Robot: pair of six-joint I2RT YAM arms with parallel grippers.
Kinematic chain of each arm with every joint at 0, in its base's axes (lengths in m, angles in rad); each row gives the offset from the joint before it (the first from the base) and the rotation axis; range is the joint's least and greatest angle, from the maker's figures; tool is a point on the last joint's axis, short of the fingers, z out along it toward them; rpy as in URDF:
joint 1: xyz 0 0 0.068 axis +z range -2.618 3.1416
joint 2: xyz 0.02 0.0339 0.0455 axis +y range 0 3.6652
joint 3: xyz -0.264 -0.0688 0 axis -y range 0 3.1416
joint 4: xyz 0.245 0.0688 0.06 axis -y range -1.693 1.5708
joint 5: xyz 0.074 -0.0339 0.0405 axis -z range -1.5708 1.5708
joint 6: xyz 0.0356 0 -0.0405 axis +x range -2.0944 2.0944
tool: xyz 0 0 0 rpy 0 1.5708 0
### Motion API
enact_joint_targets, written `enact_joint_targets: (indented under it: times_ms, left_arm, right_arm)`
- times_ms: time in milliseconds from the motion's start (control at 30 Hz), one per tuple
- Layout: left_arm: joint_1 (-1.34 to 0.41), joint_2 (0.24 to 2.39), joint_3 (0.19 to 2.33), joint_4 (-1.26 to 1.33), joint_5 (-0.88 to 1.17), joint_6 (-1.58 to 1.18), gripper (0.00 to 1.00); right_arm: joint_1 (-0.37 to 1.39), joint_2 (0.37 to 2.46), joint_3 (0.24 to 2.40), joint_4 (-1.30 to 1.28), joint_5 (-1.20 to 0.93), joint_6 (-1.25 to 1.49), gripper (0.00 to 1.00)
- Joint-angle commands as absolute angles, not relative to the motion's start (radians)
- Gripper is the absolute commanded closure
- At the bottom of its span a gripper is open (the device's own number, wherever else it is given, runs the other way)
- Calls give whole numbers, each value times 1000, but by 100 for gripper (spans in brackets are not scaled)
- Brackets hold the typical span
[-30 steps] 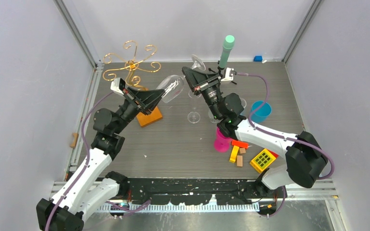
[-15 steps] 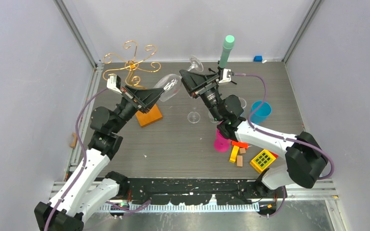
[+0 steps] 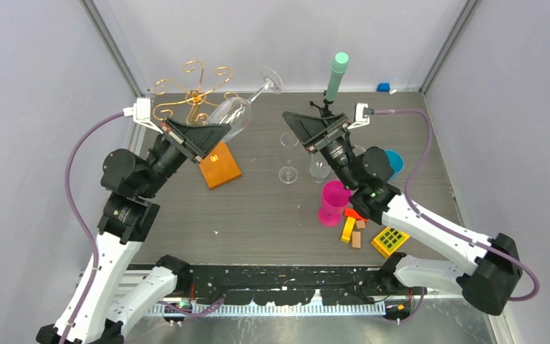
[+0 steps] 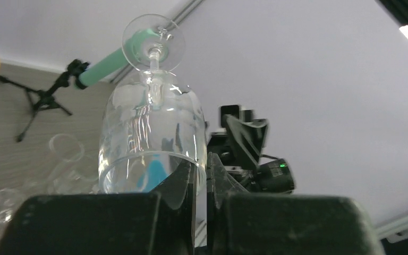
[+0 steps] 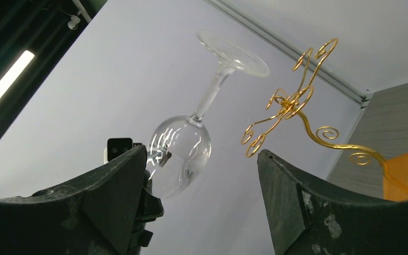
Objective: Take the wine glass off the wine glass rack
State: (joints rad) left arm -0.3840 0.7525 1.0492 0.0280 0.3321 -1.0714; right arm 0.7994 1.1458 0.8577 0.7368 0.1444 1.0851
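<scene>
Left arm bent upward, left gripper (image 3: 223, 128) clenched on the rim of a clear wine glass (image 3: 233, 113), tilted foot-up beside the gold wire scroll rack (image 3: 193, 93). Right gripper (image 3: 292, 119) lifted, released, empty.

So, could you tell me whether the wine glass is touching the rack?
Apart. The right wrist view shows bare wall between the wine glass and the gold scrolls of the wine glass rack.
</scene>
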Motion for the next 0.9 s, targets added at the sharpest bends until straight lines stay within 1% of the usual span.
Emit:
enact_joint_targets:
  times_ms: [0,267,433,633,767,867]
  left_arm:
    - [-383,761,1155,-225,327,-864,100]
    - [-383,793,1303,-637,360,-603,100]
    - [-383,823,1360,-864,337,-485,100]
    - [-385,934,1396,-1014,322,-440,100]
    - [-401,973,1385,-1065,205,-426,100]
    - [-431,1005,1378,-1073,162,-434,100]
  right_arm:
    - [804,1032,846,559,170,948,19]
    - [804,860,830,246,272,803,19]
    - [804,797,849,126,312,724,20]
    - [806,796,894,27,351,645,21]
    - [805,820,904,33,366,603,21]
    - [805,837,910,53,369,573,22]
